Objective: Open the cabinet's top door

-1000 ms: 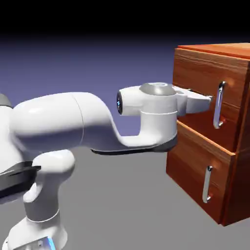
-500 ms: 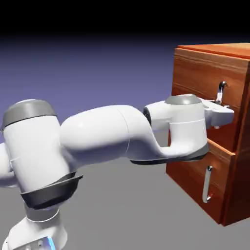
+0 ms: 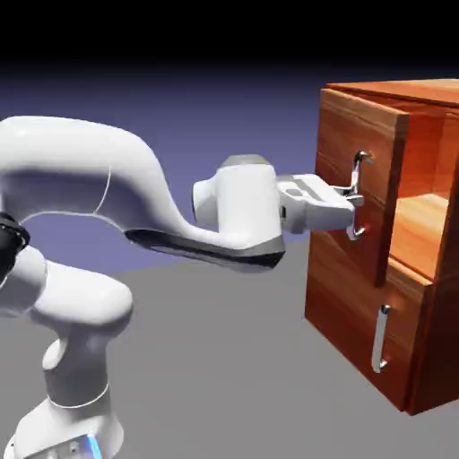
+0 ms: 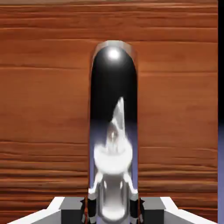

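The exterior view looks from beside the robot, slightly above the lower door, taking in the arm from the frame's left to its middle and the cabinet (image 3: 359,260) at its right, cropped by the edge. The hand view faces the top door (image 4: 48,100) straight on, from very close, the door's wood filling most of the frame. Both views share the top door's handle (image 4: 113,87), small at the exterior view's right, large at the hand view's middle.

The cabinet (image 3: 359,332) is reddish-brown with dark wood grain; its top door (image 3: 354,125) matches, streaked crosswise; the bar handles (image 3: 356,202) gleam silver; the arm (image 3: 67,170) is glossy white with dark grey trim.
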Robot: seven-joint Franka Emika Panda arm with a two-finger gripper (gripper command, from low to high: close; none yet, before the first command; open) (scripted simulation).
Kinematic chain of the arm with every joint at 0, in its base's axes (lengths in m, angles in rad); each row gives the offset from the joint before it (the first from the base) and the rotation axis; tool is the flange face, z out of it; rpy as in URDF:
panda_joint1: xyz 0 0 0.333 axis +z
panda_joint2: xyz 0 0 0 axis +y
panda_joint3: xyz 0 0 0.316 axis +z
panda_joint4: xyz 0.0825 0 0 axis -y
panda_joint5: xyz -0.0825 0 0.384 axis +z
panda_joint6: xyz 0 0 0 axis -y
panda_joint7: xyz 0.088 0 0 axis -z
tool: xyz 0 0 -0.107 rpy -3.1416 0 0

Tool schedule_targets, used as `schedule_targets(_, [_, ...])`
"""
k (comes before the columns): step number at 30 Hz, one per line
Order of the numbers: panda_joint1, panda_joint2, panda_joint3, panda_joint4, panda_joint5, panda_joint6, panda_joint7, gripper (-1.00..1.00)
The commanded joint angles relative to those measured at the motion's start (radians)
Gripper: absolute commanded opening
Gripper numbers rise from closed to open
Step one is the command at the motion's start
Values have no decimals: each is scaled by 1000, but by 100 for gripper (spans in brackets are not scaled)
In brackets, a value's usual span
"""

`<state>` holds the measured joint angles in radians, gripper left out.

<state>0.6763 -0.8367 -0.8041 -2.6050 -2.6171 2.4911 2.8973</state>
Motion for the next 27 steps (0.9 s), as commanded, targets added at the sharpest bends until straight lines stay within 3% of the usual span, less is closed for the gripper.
schedule_targets(1, [-31, 0, 36, -20, 29, -16, 0, -100])
schedule_targets(15, [-399, -34, 544, -203, 432, -139, 0, -100])
schedule_targets(27, [-742, -109, 979, -250, 767, -59, 0, -100])
